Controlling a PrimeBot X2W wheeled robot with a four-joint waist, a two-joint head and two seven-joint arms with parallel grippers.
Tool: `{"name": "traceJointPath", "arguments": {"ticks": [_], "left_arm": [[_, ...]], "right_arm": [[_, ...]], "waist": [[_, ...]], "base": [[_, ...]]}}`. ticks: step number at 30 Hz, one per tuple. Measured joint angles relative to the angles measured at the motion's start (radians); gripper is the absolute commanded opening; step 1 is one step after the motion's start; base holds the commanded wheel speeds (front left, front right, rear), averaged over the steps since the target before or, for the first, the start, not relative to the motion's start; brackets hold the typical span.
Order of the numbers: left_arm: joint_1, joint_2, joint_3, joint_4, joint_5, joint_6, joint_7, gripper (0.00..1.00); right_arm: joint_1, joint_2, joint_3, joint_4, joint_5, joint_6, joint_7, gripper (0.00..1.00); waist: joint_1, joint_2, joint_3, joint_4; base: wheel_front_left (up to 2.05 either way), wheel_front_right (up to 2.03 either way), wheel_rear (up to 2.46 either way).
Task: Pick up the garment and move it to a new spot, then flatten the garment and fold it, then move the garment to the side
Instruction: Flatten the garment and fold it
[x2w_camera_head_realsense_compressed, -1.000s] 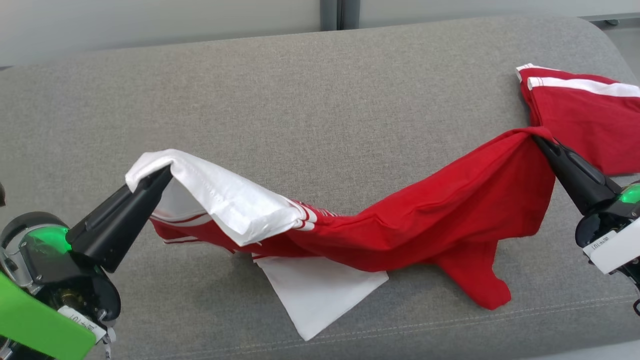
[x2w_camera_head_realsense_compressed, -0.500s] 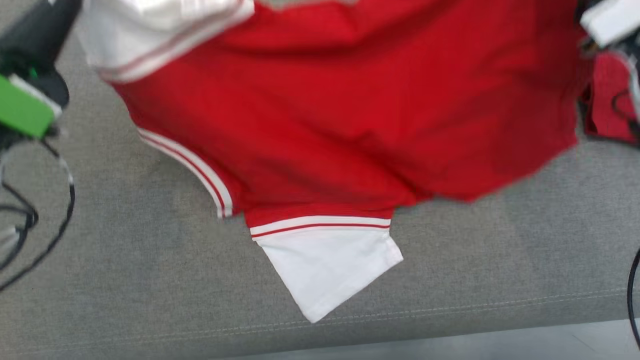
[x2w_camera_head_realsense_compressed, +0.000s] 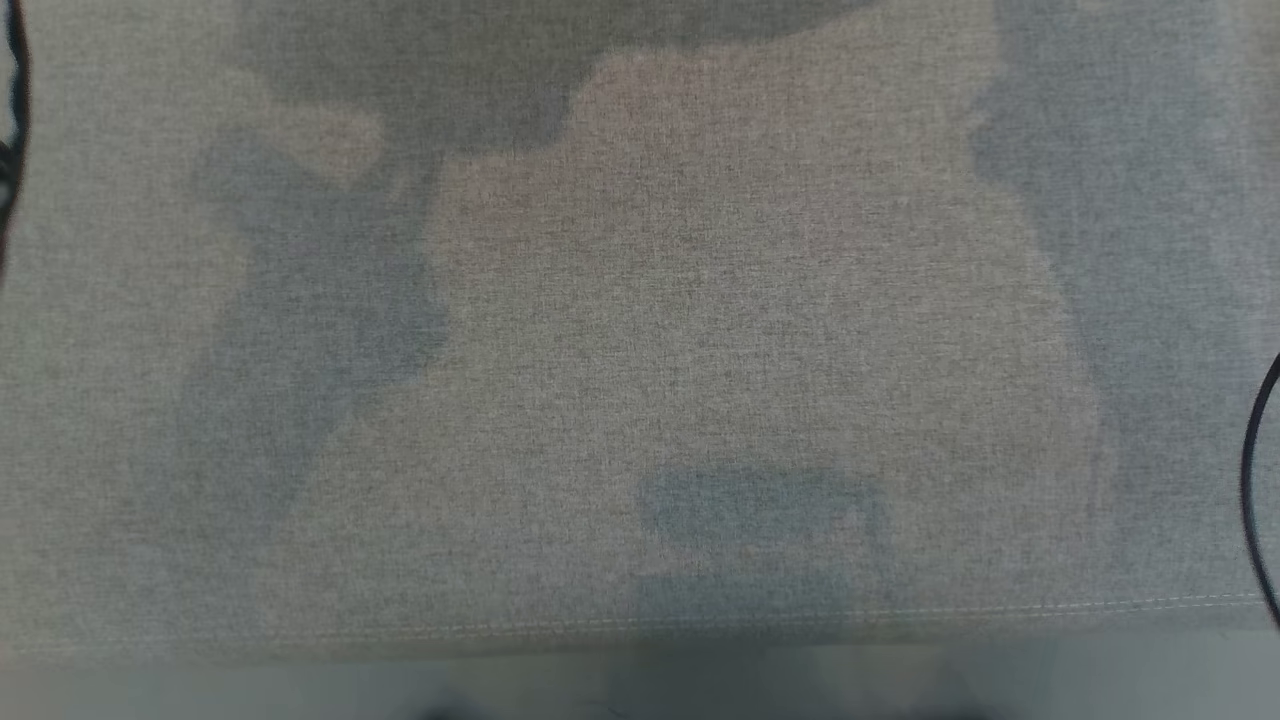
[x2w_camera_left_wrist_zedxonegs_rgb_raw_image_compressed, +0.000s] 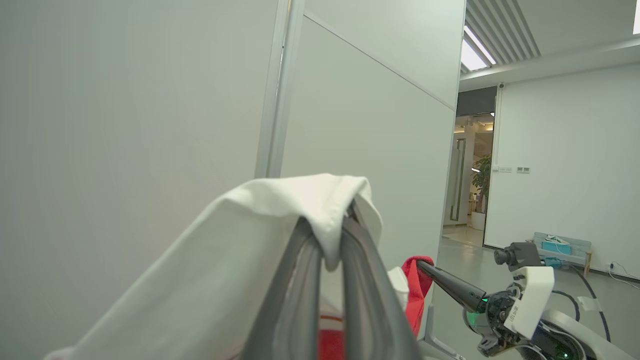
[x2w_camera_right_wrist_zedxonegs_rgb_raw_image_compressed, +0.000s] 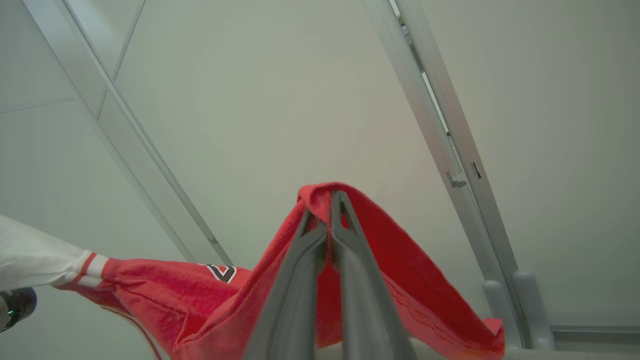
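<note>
garment (x2w_camera_right_wrist_zedxonegs_rgb_raw_image_compressed: 390, 265): soft knit cloth, matt, slightly fuzzy
sofa cushion (x2w_camera_head_realsense_compressed: 640, 350): coarse woven cloth, matt
left gripper fingers (x2w_camera_left_wrist_zedxonegs_rgb_raw_image_compressed: 365, 290): matt plastic, ridged edges
right gripper fingers (x2w_camera_right_wrist_zedxonegs_rgb_raw_image_compressed: 300, 280): smooth matt plastic
wall panel (x2w_camera_right_wrist_zedxonegs_rgb_raw_image_compressed: 280, 100): smooth, matt
frame strip (x2w_camera_right_wrist_zedxonegs_rgb_raw_image_compressed: 434, 115): metal, satin sheen

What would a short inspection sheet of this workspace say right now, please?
Surface: grey fabric cushion, shadows across it.
Job's things: red-and-white garment, lifted, hanging between both pincers.
Clutter: nothing seen.
Pincers: left pincer shut on white part; right pincer shut on red part.
Cables: black cable at head view's right edge.
Surroundings: pale partition walls.
</note>
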Motion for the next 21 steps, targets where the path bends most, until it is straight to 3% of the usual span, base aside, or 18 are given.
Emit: {"name": "traceJointPath", "arguments": {"ticks": [4, 7, 8, 10, 13, 17, 21], "left_arm": [[0.251, 0.058, -0.075, 0.016, 0.075, -0.042, -0.047, 0.00], [0.575, 0.107, -0.123, 0.119, 0.089, -0.018, -0.068, 0.00], [0.755, 0.095, -0.130, 0.181, 0.051, 0.002, -0.106, 0.00], [0.864, 0.070, -0.128, 0.229, 0.019, 0.017, -0.152, 0.00], [0.924, 0.033, -0.110, 0.248, -0.039, 0.012, -0.183, 0.00], [0.936, 0.000, -0.109, 0.245, -0.077, -0.035, -0.182, 0.00], [0.937, 0.003, -0.133, 0.212, -0.098, -0.084, -0.175, 0.00]], "right_arm": [[0.278, 0.025, 0.055, 0.009, 0.036, 0.084, -0.062, 0.00], [0.529, 0.039, 0.100, 0.058, 0.054, 0.129, -0.100, 0.00], [0.645, 0.037, 0.097, 0.077, 0.081, 0.140, -0.125, 0.00], [0.721, 0.029, 0.089, 0.086, 0.099, 0.153, -0.147, 0.00], [0.785, 0.005, 0.089, 0.105, 0.101, 0.176, -0.167, 0.00], [0.882, -0.023, 0.064, 0.151, 0.107, 0.185, -0.204, 0.00], [0.913, -0.034, 0.059, 0.185, 0.105, 0.192, -0.228, 0.00]], "waist": [[0.0002, 0.0000, 0.051, 0.002], [0.0002, 0.0000, 0.058, -0.007], [0.0001, 0.0000, 0.050, -0.010], [0.0001, 0.0000, 0.034, -0.014], [0.0001, 0.0000, -0.001, -0.019], [0.0000, 0.0000, -0.059, -0.028], [-0.0001, 0.0000, -0.118, -0.031]], "base": [[0.00, 0.00, 0.00], [0.00, 0.00, 0.00], [0.00, 0.00, 0.00], [0.00, 0.00, 0.00], [0.00, 0.00, 0.00], [0.00, 0.00, 0.00], [0.00, 0.00, 0.00]]}}
